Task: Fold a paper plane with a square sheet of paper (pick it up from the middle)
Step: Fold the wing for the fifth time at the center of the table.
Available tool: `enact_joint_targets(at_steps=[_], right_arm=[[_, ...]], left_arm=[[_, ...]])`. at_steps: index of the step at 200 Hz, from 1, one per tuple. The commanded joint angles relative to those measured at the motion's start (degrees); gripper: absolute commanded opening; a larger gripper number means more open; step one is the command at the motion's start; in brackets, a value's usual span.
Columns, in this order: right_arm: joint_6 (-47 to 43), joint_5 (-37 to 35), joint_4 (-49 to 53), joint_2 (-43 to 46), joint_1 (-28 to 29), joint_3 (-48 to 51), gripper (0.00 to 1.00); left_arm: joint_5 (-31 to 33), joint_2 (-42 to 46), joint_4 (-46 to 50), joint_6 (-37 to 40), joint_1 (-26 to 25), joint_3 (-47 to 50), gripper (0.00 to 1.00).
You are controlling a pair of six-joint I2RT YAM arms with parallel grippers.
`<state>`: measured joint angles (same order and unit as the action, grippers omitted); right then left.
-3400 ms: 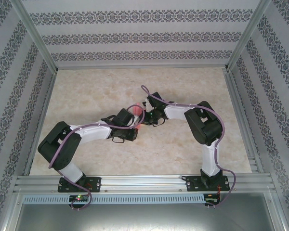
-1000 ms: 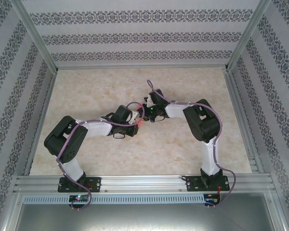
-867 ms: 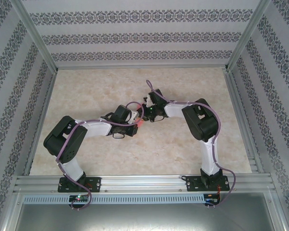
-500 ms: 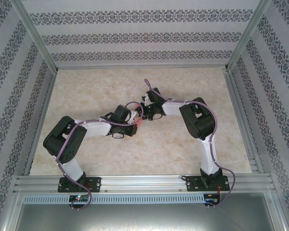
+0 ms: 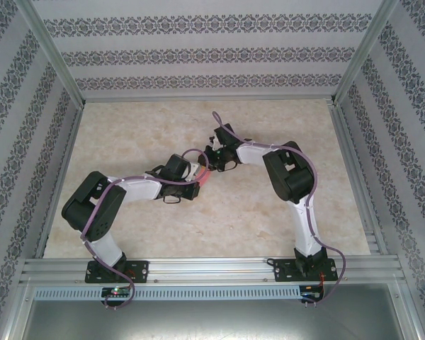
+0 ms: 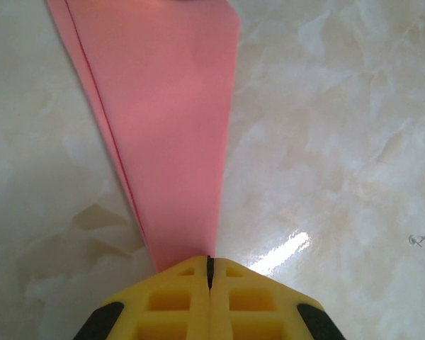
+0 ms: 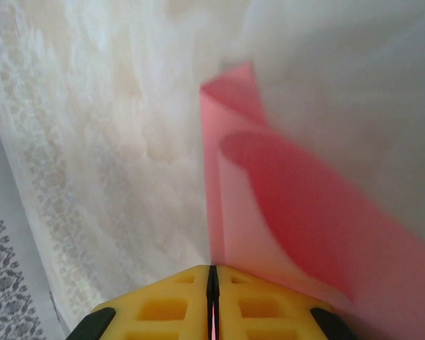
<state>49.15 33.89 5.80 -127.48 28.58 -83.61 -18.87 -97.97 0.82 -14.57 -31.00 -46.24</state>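
Pinching paper [image 6: 170, 127] edge, left pincer [image 6: 209, 263]; right pincer [image 7: 213, 273] slightly open at paper edge

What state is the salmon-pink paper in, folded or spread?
Folded: the thin salmon-pink paper tapers to a point, with doubled layers along one edge.

Tabletop [image 5: 142, 127] free at far side and flanks; centre blocked: left arm [image 5: 138, 190], right arm [image 5: 287, 173] meeting on pink paper [image 5: 205, 178].

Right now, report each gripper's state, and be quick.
Left gripper: shut on the folded salmon-pink sheet of paper.
Right gripper: slightly open at an edge of the same paper.
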Motion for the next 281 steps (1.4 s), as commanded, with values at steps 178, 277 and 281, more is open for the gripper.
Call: enact_joint_targets(at_steps=[178,277,281], right_arm=[[-3.63,0.81,-2.70,7.87,-3.77,2.20,0.11],[-3.62,-0.49,-4.19,21.59,-2.04,17.61,0.11],[-3.23,0.75,-4.71,21.14,-1.56,17.52,0.11]], left_arm=[[-1.24,-2.04,12.20,-0.77,2.57,3.13,0.00],[-2.55,-2.11,12.69,-0.37,3.34,2.25,0.00],[-2.55,-2.17,12.85,-0.32,3.40,2.20,0.00]])
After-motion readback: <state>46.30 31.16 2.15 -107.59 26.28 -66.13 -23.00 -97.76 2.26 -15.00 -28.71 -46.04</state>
